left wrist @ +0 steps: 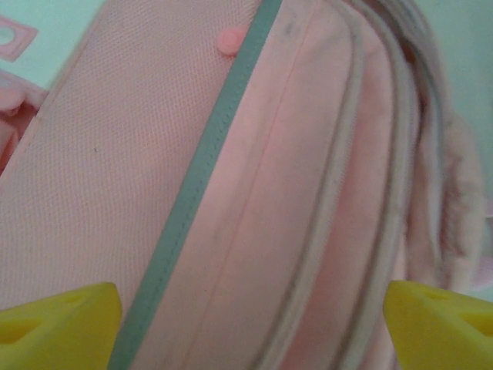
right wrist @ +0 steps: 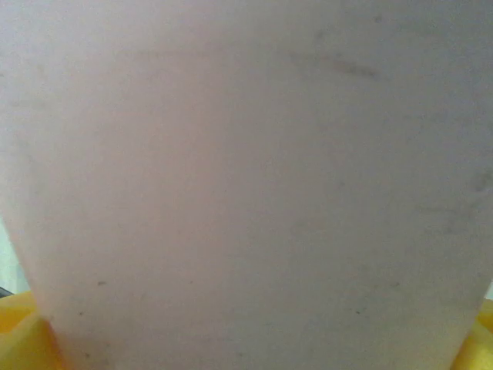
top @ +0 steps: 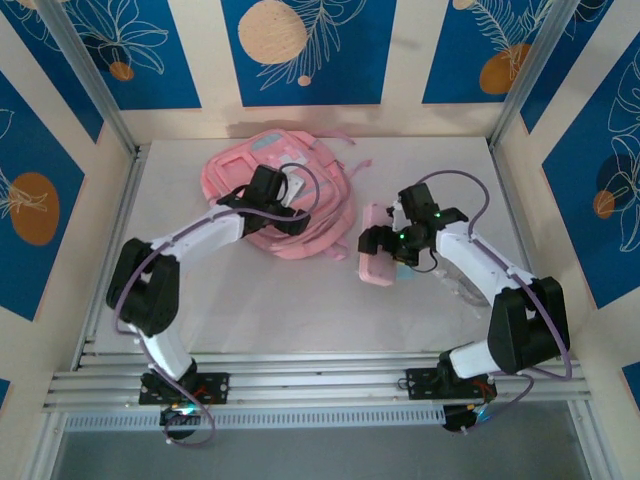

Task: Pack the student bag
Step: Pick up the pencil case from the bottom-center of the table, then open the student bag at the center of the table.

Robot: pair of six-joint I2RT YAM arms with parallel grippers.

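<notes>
Pink fabric, soft and likely light: the student bag (top: 235, 165) lies on the bench (top: 300, 310). Your left pincer (left wrist: 254, 324) hangs wide over it; take the stiffer piped seam (left wrist: 331, 200). Right of the bag, your right pincer (right wrist: 250, 331) straddles a pencil case (top: 377, 262); whether it grips, you cannot tell.

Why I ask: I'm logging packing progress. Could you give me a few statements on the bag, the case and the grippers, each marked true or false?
1. The left gripper hangs over the bag. True.
2. The left gripper is shut on the bag. False: its jaws stand wide open above the fabric.
3. The case sits between the right gripper's fingers. True.
4. The case is inside the bag. False: it is outside, on the table to the right of the bag.
</notes>
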